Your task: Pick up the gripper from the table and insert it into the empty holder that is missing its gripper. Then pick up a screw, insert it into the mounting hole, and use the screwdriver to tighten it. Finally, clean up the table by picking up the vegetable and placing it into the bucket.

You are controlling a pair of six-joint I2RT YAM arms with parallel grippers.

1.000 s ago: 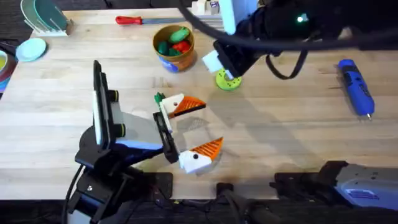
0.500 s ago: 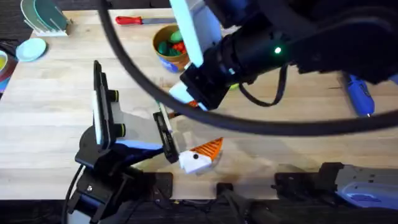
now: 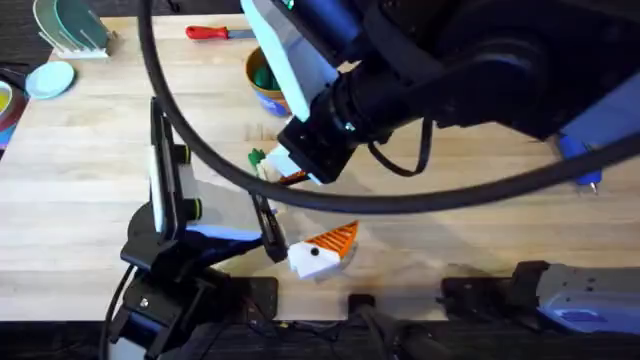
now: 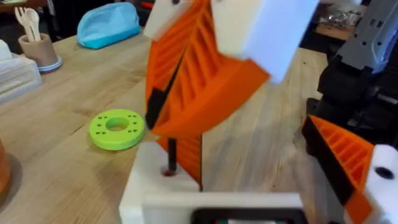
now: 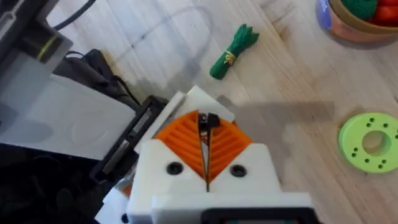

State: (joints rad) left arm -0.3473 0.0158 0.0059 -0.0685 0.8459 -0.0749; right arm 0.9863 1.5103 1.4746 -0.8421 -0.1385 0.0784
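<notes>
Right wrist view: right gripper (image 5: 206, 127), jaws closed on a small screw (image 5: 205, 120) above the holder (image 3: 268, 170); misalignment could drop it.

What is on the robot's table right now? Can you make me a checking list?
Surface: wooden table, bare wood, no spills seen.
Job's things: screw pinched in the right gripper; green vegetable lying on the table, outside the bucket; blue screwdriver lying at the right side.
Clutter: green ring; red-handled tool at the far edge.
Grippers: right gripper shut, close over the left one; left gripper open.
Cables: black cable looping over the table.
Surroundings: blue pouch; cup of forks.
</notes>
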